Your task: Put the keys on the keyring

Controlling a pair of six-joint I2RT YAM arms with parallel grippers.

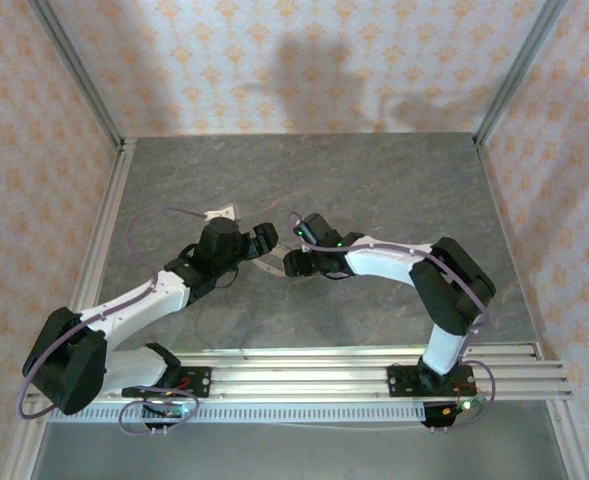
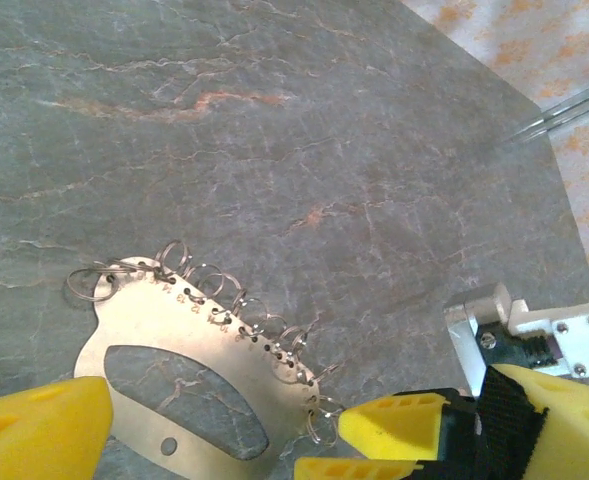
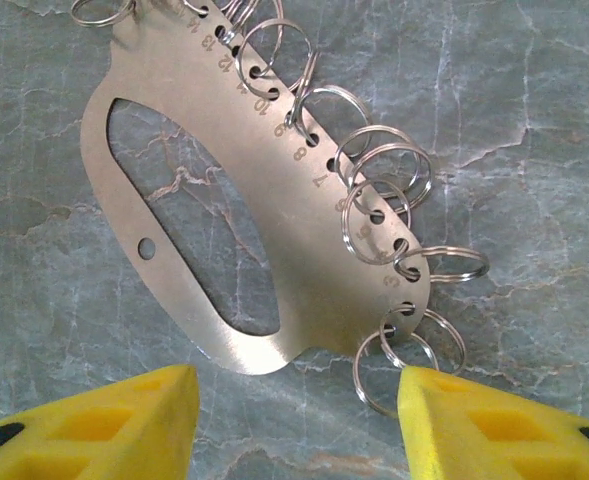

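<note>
Keyring: one flat metal plate with an oval cut-out, lying flat on the grey stone-look table, in the gap between the two gripper tips.
Why it lies there: flat and central, either arm can reach it, and its ring-bearing edge is turned toward the right arm's side.
Split rings: roughly ten or eleven, each threaded through its own numbered hole along one curved edge (they overlap, so I would not swear to the count).
Left gripper: one, its jaws spread wide and holding nothing, hovering by the plate's upper-left end; to my eye, placed to steady the plate.
Right gripper: one, jaws about half apart and gripping nothing; the plate's tip and the last two rings sit just ahead of the gap, which looks like lining up on a ring.
Right fingers: two yellow ones; the ring nearest the right-hand one is very close, contact uncertain.
Small pale thing: one, the camera mount on the left gripper; it is not the key.
</note>
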